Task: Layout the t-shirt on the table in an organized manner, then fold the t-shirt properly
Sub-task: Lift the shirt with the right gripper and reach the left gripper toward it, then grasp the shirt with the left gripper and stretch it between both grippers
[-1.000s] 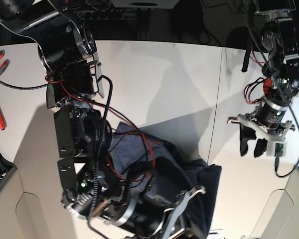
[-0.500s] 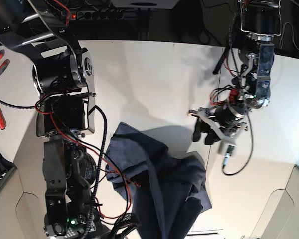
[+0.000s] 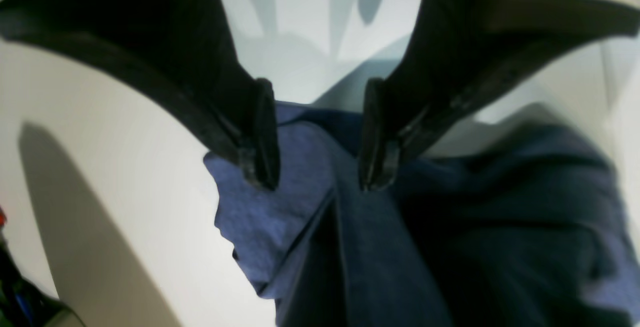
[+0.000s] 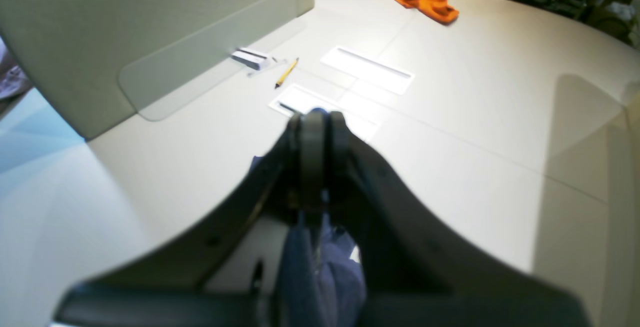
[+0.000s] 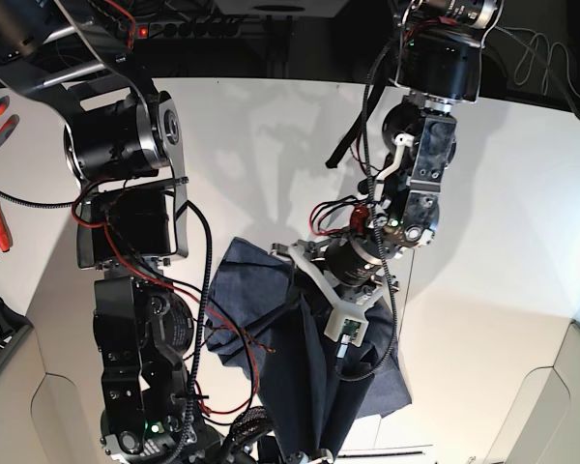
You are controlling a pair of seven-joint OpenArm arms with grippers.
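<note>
White table (image 5: pixel 271 145): arms partly hide the t-shirt (image 5: pixel 261 290).

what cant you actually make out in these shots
- Base view: the right gripper is cut off by the bottom edge; its arm hides much of the t-shirt.
- Base view: the left gripper has its fingertips hidden by its own body.
- Left wrist view: the shirt's lettering and collar cannot be made out; fabric is bunched and blurred.
- Right wrist view: the right gripper hides where it pinches the shirt; small items on the table are blurred.
</note>
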